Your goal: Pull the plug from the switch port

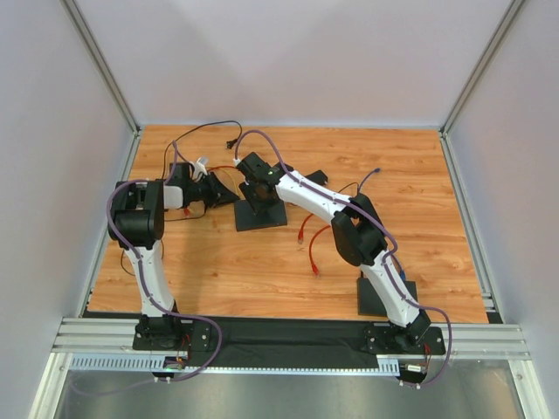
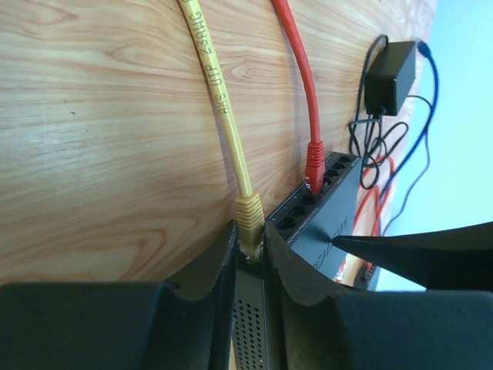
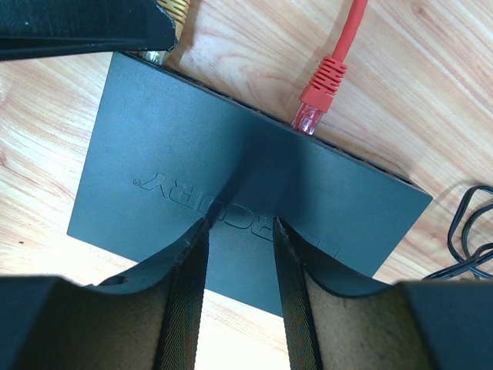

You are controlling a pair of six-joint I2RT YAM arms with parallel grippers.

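Observation:
A black network switch (image 3: pixel 192 146) lies on the wooden table; it also shows in the top view (image 1: pixel 262 215) and the left wrist view (image 2: pixel 327 223). A yellow plug (image 2: pixel 249 217) on a yellow cable (image 2: pixel 216 92) sits at the switch's end port. My left gripper (image 2: pixel 251 240) is shut on this yellow plug, at the switch's left end in the top view (image 1: pixel 229 196). A red plug (image 3: pixel 320 86) sits in a middle port (image 2: pixel 314 166). My right gripper (image 3: pixel 240 225) is open, its fingertips resting on the switch's top face (image 1: pixel 253 175).
A black power adapter (image 2: pixel 391 77) with tangled black, blue and red leads lies beyond the switch. A loose red cable (image 1: pixel 310 240) lies mid-table. A black plate (image 1: pixel 383 297) sits at the near right. A black cable (image 1: pixel 214 131) runs along the back.

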